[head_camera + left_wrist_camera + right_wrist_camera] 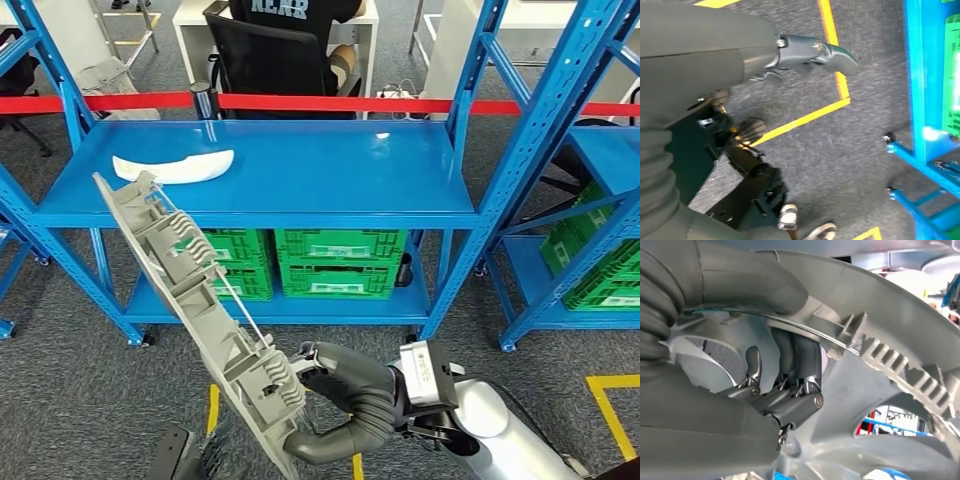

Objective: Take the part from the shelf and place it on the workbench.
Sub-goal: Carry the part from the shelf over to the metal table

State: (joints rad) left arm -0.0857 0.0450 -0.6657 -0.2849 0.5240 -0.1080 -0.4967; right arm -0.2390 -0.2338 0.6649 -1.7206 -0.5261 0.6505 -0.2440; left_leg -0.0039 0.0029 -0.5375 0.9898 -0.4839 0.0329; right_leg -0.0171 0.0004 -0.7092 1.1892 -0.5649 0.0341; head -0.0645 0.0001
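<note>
My right hand [343, 385] grips a long grey ribbed plastic part [192, 300] near its lower end. The part slants up and to the left in front of the blue shelf [302, 195]. In the right wrist view the fingers [796, 365] wrap around an edge of the grey part [889, 325], with the thumb across it. A white curved part [175, 166] lies on the left of the shelf's top board. My left hand [753, 100] hangs low over the grey floor, its thumb [817, 50] stretched out and nothing in it. It also shows dark at the bottom edge [181, 455] of the head view.
Green crates [340, 262] stand on the shelf's lower board. A second blue shelf [596, 200] with green crates is at the right. Red tape [317, 103] runs behind the shelf, and a person sits on a black chair [264, 60] beyond it. Yellow lines [615, 410] mark the floor.
</note>
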